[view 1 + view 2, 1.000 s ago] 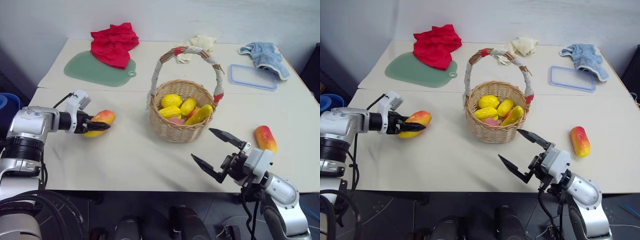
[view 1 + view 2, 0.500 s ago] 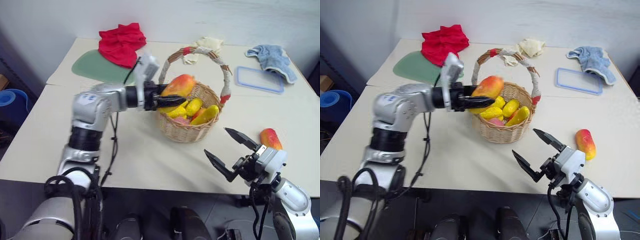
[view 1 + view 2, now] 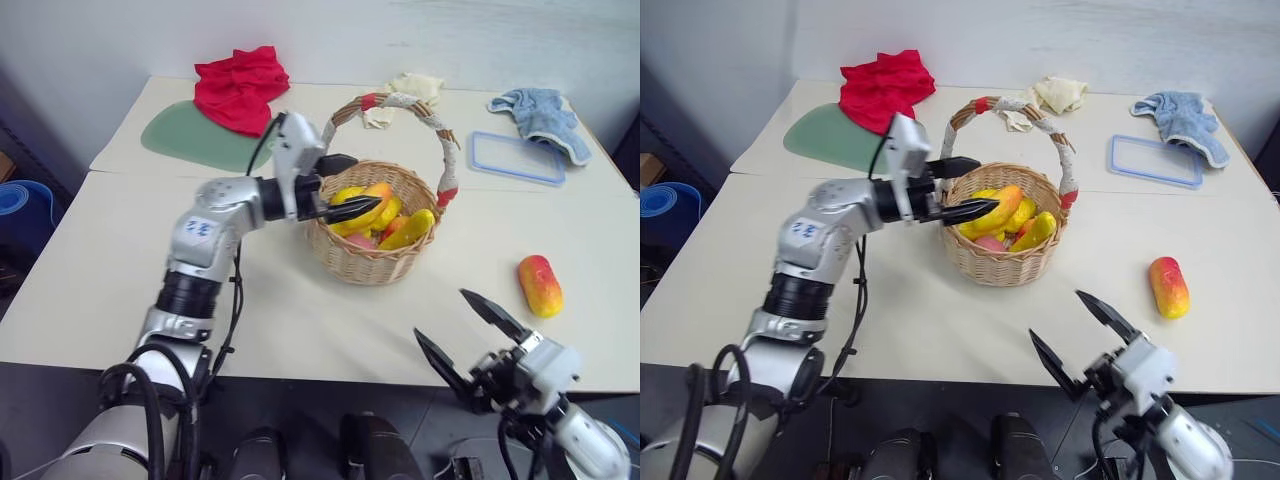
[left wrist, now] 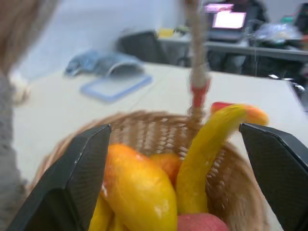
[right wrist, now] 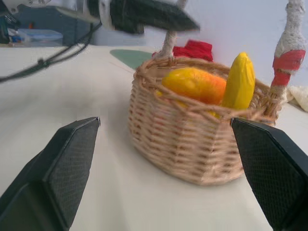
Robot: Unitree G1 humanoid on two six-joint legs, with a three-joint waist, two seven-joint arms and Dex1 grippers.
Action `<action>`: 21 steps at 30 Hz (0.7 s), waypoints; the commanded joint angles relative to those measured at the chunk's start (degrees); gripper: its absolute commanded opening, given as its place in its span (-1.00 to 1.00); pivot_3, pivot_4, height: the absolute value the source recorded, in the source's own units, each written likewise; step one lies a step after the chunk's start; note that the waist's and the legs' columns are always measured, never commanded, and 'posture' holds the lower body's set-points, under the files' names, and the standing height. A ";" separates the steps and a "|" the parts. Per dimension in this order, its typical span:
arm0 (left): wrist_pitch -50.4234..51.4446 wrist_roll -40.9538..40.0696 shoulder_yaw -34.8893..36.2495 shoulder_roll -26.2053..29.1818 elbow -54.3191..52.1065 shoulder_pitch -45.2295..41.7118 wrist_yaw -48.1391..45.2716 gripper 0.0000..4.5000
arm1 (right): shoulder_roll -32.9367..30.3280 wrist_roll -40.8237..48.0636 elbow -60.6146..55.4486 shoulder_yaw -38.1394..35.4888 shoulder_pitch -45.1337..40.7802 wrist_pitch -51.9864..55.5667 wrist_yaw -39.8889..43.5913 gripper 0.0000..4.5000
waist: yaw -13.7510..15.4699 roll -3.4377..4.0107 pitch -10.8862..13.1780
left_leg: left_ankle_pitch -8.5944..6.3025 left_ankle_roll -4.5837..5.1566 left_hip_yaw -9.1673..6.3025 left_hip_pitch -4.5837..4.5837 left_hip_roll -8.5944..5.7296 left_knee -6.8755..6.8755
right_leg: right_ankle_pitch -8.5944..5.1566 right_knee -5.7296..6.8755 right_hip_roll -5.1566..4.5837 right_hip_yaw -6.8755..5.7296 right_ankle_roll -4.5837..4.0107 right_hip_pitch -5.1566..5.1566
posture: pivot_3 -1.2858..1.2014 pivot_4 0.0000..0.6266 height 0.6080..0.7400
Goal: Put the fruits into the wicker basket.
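We see one mango lying in the wicker basket on top of the yellow fruits, no finger touching it. The left gripper hangs over the basket's rim, jaws spread. The other mango rests on the table, well right of the basket (untouched). The right gripper gapes empty near the table's front edge.

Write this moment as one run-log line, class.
left claw: open over wicker basket | mango: in basket | second mango: on table | right claw: open, empty
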 commanded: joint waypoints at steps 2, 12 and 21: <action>-11.38 -3.38 5.01 9.65 -1.66 5.79 -16.98 0.99 | 1.94 6.58 -1.83 -11.88 11.84 -5.17 1.17 1.00 | -0.07 0.08 -0.03 | -0.01 -0.01 0.01 0.09 0.02 -0.02 | -0.01 0.00 -0.01 0.00 -0.02 0.08 | 0.03 -0.52 1.00; -17.66 -2.77 10.84 17.31 2.99 19.56 -19.17 0.99 | 7.12 9.29 23.76 -26.54 18.79 -16.91 4.68 1.00 | -0.24 0.33 -0.02 | -0.61 0.34 -0.37 0.96 0.28 -0.35 | -0.05 -0.74 -0.62 -0.50 -0.08 1.40 | 0.03 -0.52 1.00; -7.45 -9.34 11.57 17.65 -9.53 23.97 -16.47 0.99 | -14.75 17.61 11.07 -30.07 6.22 16.17 -10.28 1.00 | -1.45 0.77 0.02 | -0.45 0.15 -0.44 1.03 0.15 -0.35 | -0.07 -0.48 -0.85 -0.51 -0.11 1.39 | 0.03 -0.52 1.00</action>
